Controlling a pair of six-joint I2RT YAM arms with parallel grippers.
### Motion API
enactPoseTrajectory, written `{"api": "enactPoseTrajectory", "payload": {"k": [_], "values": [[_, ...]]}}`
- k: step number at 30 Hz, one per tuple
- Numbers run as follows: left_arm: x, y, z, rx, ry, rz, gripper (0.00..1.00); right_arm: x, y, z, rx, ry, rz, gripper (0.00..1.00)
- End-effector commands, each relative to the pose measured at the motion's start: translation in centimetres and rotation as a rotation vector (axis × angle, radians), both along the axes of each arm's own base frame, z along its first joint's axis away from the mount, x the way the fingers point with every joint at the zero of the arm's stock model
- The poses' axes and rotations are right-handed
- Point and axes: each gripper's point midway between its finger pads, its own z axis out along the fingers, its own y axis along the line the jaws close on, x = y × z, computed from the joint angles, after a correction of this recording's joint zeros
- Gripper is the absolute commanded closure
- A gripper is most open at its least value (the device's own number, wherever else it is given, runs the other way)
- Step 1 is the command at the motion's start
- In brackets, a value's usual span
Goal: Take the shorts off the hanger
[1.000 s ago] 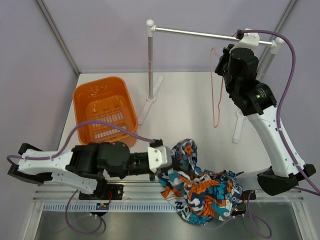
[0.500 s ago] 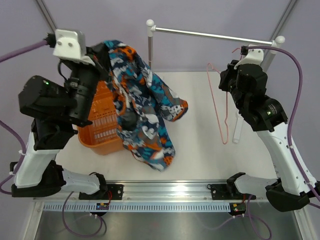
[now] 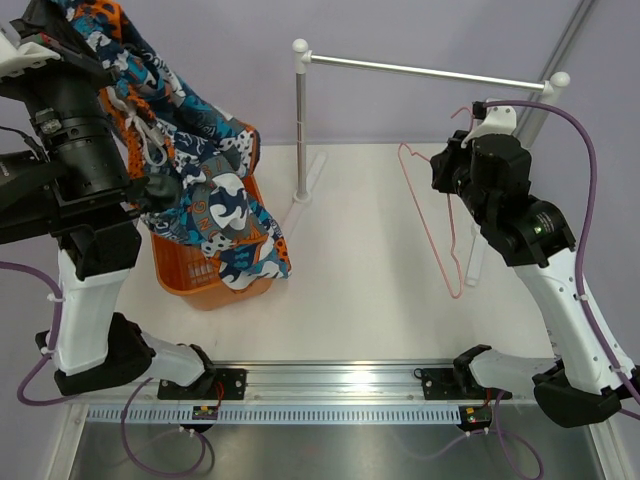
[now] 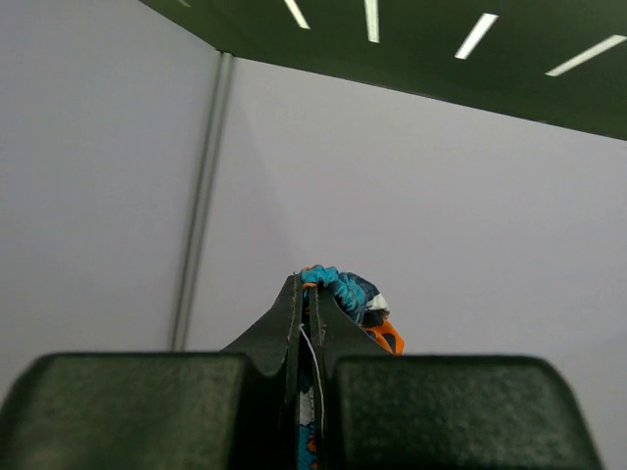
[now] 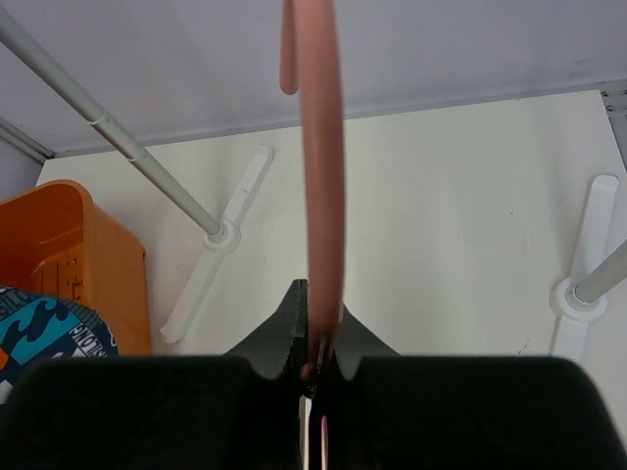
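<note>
From above, the left arm [image 3: 80, 150] stands raised at the far left, and the shorts [image 3: 190, 170] hang from its upper end in a long, crumpled drape of blue, orange, white and black print. They are clear of the hanger [image 3: 427, 220] and well apart from it. Their lower folds fall over the orange basket [image 3: 190, 290], covering most of it, though whether the cloth rests inside it or only hangs in front is hard to tell from this angle. Across the white table [image 3: 360, 300], the right gripper [image 3: 443, 178] holds the thin pink hanger near its neck. The wire triangle dangles bare below it, tilted, with its hook up near the right end of the silver rail [image 3: 420, 70]; the hook does not appear to sit on the rail. In the left wrist view, the left gripper [image 4: 304, 289] points up towards a pale wall and dark ceiling. Its two dark fingers are pressed nearly together, pinching a bunched fold of the printed cloth that pokes out just past the tips, and a white cord runs down between them. In the right wrist view, the right gripper's fingers are closed to a narrow slit around the pink wire, which rises blurred and thick straight up the middle of the frame. Beyond it lie the table, the rail's white foot, a corner of the basket at the left edge, and a patch of the shorts beneath it.
</note>
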Motion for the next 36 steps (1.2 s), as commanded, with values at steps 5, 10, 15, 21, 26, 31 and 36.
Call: {"api": "enactPoseTrajectory", "payload": {"k": [5,10,15,21,26,31,36], "values": [[3.6,2.3,-1.0,-0.034,-0.022,0.092,1.0,-0.3,0.6,0.5,0.017,-0.012,0.041,1.0],[9.3,3.8,-5.7,-0.027,0.128,0.131,1.0,-0.6,0.7,0.5,0.023,-0.014,0.053,1.0],[13.4,5.8,-7.6,-0.125,0.191,0.052,1.0,-0.5,1.1,0.2,0.015,0.002,0.068,1.0],[17.3,5.2,-12.7,-0.132,0.329,0.019,1.0,-0.4,1.4,0.0,0.023,0.005,0.085,1.0],[21.2,4.3,-23.2,-0.24,0.519,-0.031,1.0,-0.4,1.6,-0.9,0.028,0.015,0.086,1.0],[22.4,4.2,-41.1,-0.406,0.797,0.025,1.0,-0.9,1.3,-1.4,0.041,0.014,0.081,1.0],[21.3,3.2,-52.7,-0.549,0.991,0.04,1.0,-1.7,1.0,-1.2,0.046,0.009,0.084,1.0]]}}
